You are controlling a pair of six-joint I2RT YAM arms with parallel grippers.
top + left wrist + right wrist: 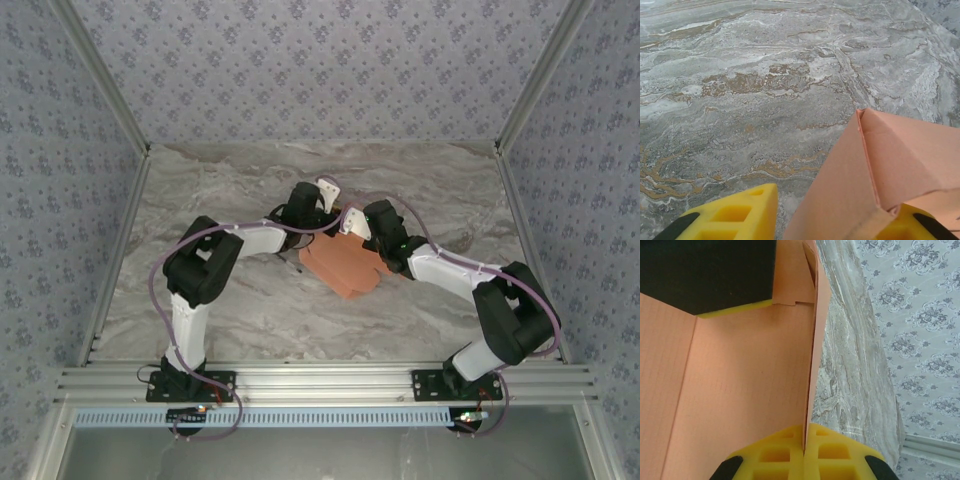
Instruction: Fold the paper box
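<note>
The paper box (345, 268) is salmon-orange cardboard, partly folded, lying on the marble table between both arms. My right gripper (804, 432) is shut on the thin edge of an upright wall of the paper box (750, 380). It reaches in from the right (362, 238). My left gripper (835, 202) straddles another raised wall of the paper box (850, 190). Its yellow fingers (740, 215) stand apart, with a strip of table showing between the left one and the cardboard. In the top view the left gripper (325, 230) is at the box's far left corner.
The marble tabletop (230, 310) is ringed by patterned walls and an aluminium frame (320, 385) along the near edge. A dark, yellow-edged block, seemingly the left gripper's finger (710, 275), rests against the box's far panel in the right wrist view.
</note>
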